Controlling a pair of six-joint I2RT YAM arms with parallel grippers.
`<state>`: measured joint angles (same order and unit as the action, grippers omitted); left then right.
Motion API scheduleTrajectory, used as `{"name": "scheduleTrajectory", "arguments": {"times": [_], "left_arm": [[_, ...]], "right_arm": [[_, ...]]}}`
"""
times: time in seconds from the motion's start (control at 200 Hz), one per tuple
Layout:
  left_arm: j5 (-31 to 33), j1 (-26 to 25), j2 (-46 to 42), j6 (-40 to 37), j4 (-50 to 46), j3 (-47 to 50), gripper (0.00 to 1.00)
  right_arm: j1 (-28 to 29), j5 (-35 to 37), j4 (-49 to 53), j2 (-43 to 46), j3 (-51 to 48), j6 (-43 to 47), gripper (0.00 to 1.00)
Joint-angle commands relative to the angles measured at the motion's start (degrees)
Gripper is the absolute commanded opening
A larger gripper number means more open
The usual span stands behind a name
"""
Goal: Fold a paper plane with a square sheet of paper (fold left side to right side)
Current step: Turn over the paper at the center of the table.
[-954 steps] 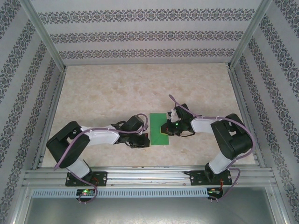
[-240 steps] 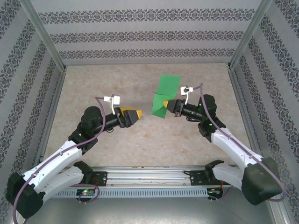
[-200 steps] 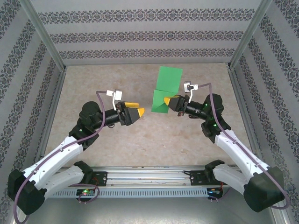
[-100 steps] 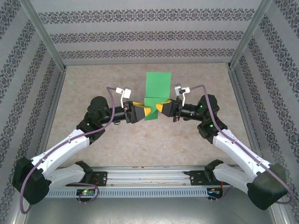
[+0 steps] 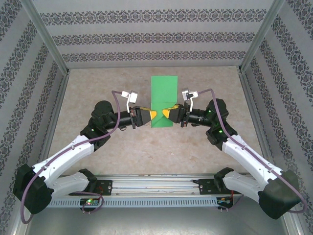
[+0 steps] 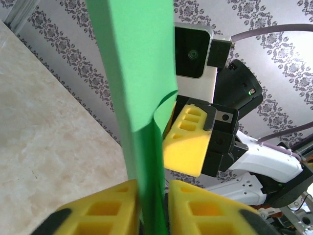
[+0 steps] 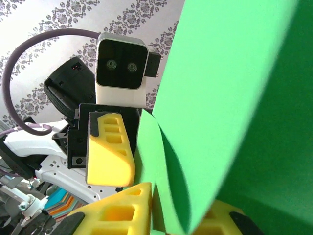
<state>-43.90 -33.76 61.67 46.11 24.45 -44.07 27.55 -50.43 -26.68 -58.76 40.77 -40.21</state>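
The bright green sheet of paper (image 5: 164, 93), folded into a tall narrow strip, is held upright in the air above the middle of the table. My left gripper (image 5: 153, 115) is shut on its lower left edge and my right gripper (image 5: 167, 114) on its lower right edge, tips almost meeting. In the left wrist view the paper (image 6: 142, 73) runs up between the yellow fingers of the left gripper (image 6: 152, 205), with a right finger (image 6: 188, 149) just behind. In the right wrist view bulging paper layers (image 7: 230, 98) fill the right gripper (image 7: 178, 208); a left finger (image 7: 110, 152) faces it.
The marble tabletop (image 5: 122, 83) lies below both raised arms. Patterned walls and aluminium posts enclose it on three sides. An aluminium rail (image 5: 156, 186) carrying both arm bases runs along the near edge.
A second ago the left gripper was open and apart from the paper. It has since come in from the left and shut on the paper's edge. The paper has swung leftward to hang square between both grippers.
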Motion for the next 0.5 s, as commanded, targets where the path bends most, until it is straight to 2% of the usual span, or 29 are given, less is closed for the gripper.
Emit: {"name": "scheduleTrajectory", "arguments": {"times": [0.0,0.145,0.295,0.4,0.495], "left_arm": [[0.47,-0.50,-1.01,-1.41,0.08,-1.66,0.15],[2.37,-0.43,-2.47,-3.74,-5.31,-2.11,0.07],[5.62,-0.47,-4.04,-8.03,-15.57,-3.87,0.00],[10.06,-0.59,-3.87,-12.77,-27.89,-6.93,0.00],[16.18,-1.89,-2.46,-17.67,-40.41,-10.72,0.00]], "right_arm": [[0.49,-0.23,-0.25,1.21,1.11,1.57,0.24],[-0.66,1.82,6.02,3.83,0.26,4.15,0.37],[-3.60,7.10,16.15,8.66,-1.45,8.07,0.51],[-4.85,15.81,27.55,12.19,-1.51,13.00,0.58],[-5.20,28.49,39.48,13.62,-0.25,16.63,0.64]]}}
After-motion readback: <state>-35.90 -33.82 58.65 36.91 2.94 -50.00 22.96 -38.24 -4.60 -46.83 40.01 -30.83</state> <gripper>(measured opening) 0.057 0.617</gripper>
